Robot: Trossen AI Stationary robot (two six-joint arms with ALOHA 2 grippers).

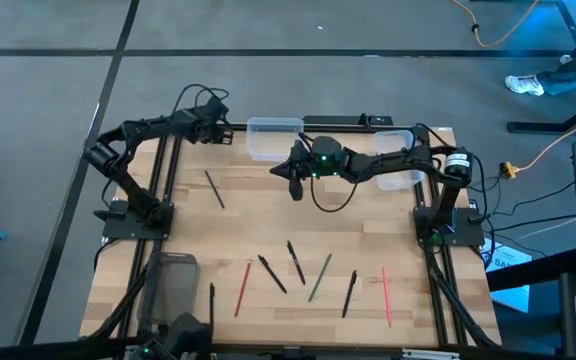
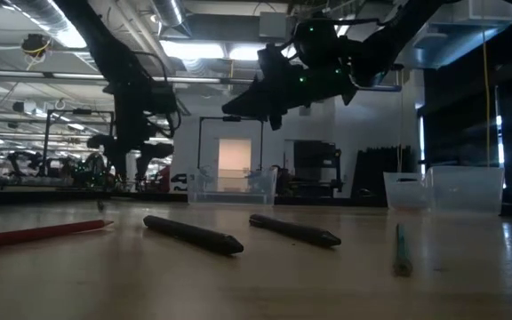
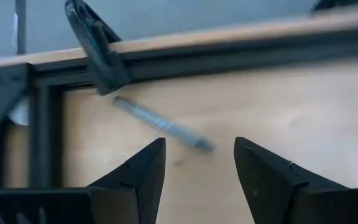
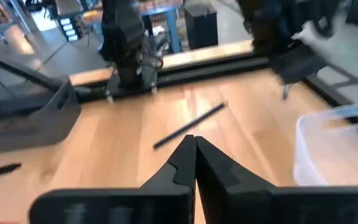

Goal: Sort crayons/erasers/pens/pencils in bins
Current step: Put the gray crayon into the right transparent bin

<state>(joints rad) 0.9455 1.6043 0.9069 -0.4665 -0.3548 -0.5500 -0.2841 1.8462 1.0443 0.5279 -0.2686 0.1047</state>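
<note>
Your right end effector [image 1: 295, 186] hangs above the wooden surface [image 1: 368, 250], fingers pressed together on nothing, just beside a clear plastic bin [image 1: 274, 138]. A dark pen [image 4: 188, 126] lies ahead of it. Your left end effector [image 3: 199, 168] is spread open, empty, over a grey pen [image 3: 163, 124].

The right arm partly hides one clear bin [image 1: 400, 181].
</note>
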